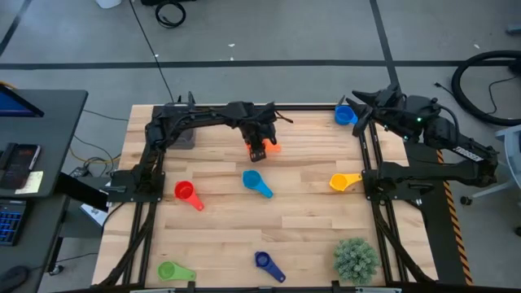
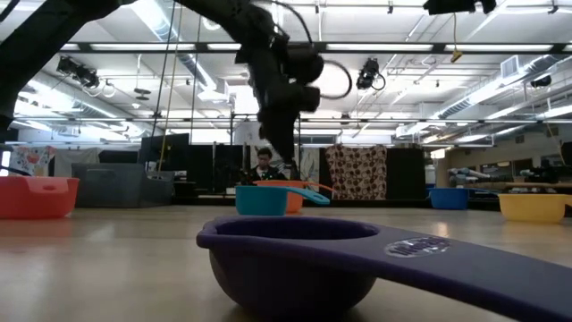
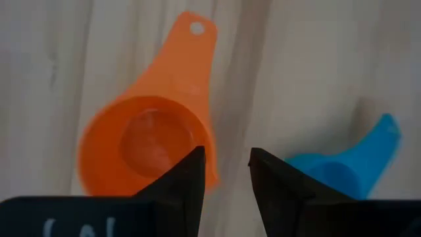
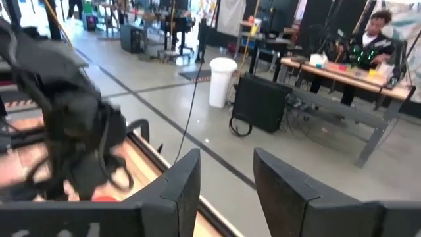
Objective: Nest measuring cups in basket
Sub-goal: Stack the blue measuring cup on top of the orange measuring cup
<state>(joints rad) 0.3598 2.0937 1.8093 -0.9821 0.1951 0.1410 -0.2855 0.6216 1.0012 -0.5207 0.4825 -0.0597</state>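
The left gripper (image 3: 227, 174) is held just above the orange cup (image 3: 148, 141), fingers narrowly parted and seemingly gripping nothing. The right gripper (image 4: 227, 178) is raised at the table's far right corner, fingers spread.

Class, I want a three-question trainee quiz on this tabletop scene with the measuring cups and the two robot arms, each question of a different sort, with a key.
1. True or false: the left gripper hangs over the orange cup.
2. Multiple choice: which cup lies nearest the spiky plant ball? A) red cup B) dark blue cup C) green cup
3. Fill in: the right gripper is at the table's far right corner, beside a ____ cup.

Key: 1 true; its fingers stand slightly apart just above the cup's rim, not gripping it. 2 B. 3 medium blue; the right gripper's jaws are open and empty.
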